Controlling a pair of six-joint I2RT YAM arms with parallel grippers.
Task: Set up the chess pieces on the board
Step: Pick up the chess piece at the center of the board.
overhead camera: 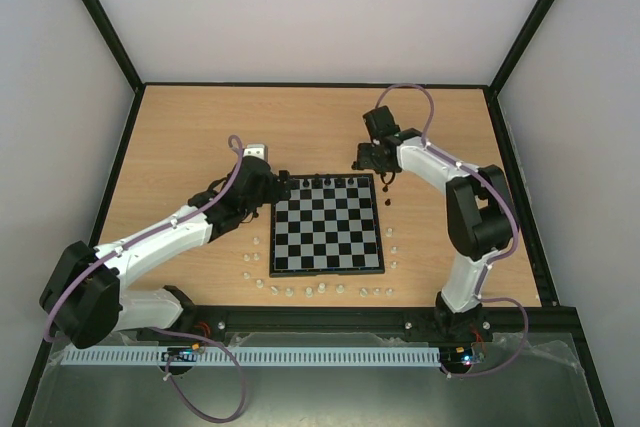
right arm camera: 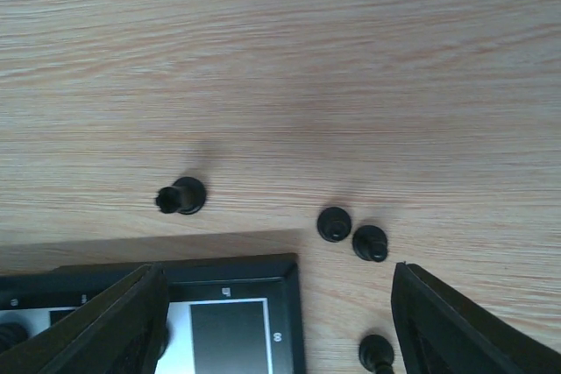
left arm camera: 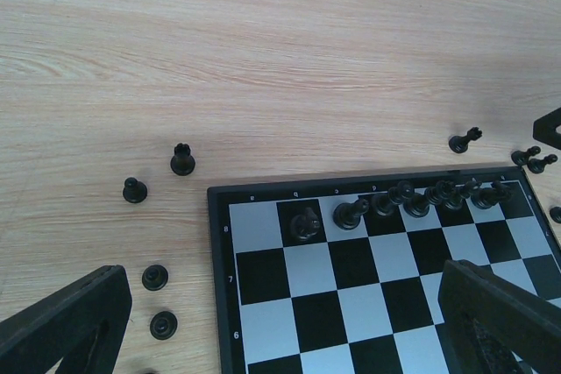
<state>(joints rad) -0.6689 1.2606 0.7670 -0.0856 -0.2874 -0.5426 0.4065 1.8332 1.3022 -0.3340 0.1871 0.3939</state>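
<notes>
The board point(overhead camera: 327, 222) lies mid-table, with a row of black chess pieces point(overhead camera: 335, 182) along its far edge. My left gripper point(overhead camera: 268, 187) hovers open and empty over the board's far left corner point(left arm camera: 219, 208). That row point(left arm camera: 351, 213) lies ahead of its fingers point(left arm camera: 61, 330), and loose black pieces point(left arm camera: 181, 159) stand on the wood to the left. My right gripper point(overhead camera: 375, 159) hovers open and empty over the far right corner point(right arm camera: 263, 269). Four upright black pieces stand on the wood around it.
Small white pieces point(overhead camera: 290, 290) are scattered on the wood along the board's near edge and both sides. Two more black pieces point(overhead camera: 386, 202) sit right of the board. Black frame rails point(overhead camera: 310, 85) and grey walls bound the table.
</notes>
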